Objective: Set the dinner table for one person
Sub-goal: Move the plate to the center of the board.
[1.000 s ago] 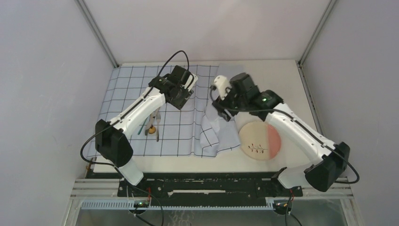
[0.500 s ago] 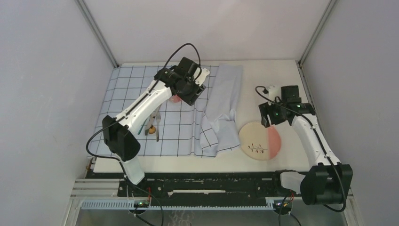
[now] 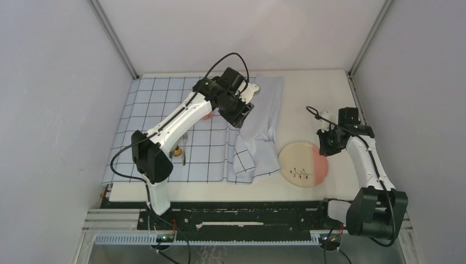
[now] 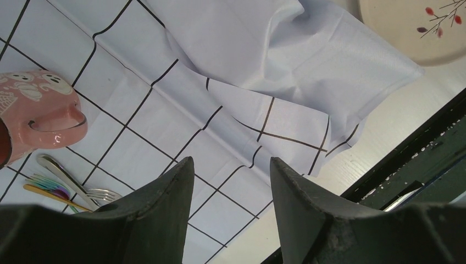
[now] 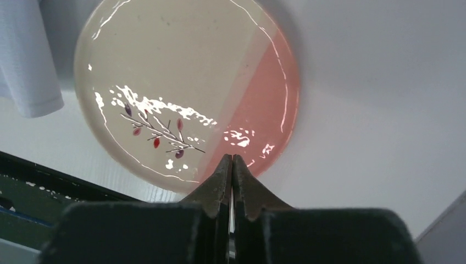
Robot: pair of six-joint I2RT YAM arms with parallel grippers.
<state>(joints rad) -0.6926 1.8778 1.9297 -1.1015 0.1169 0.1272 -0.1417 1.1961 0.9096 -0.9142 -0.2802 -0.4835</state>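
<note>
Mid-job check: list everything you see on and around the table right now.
cream-white rectangular dinner table: one, cream-white, under everything
pale-blue black-gridded cloth: one, on the table's left part, right edge folded and rumpled
round cream-and-pink plate with a branch motif: one, on bare table right of the cloth
pink patterned mug: one, on the cloth
cutlery: several pieces, silver, gold and rainbow-tinted, on the cloth near the mug
left gripper: one, black, open above the cloth
right gripper: one, black, shut, empty, over the plate's rim
</note>
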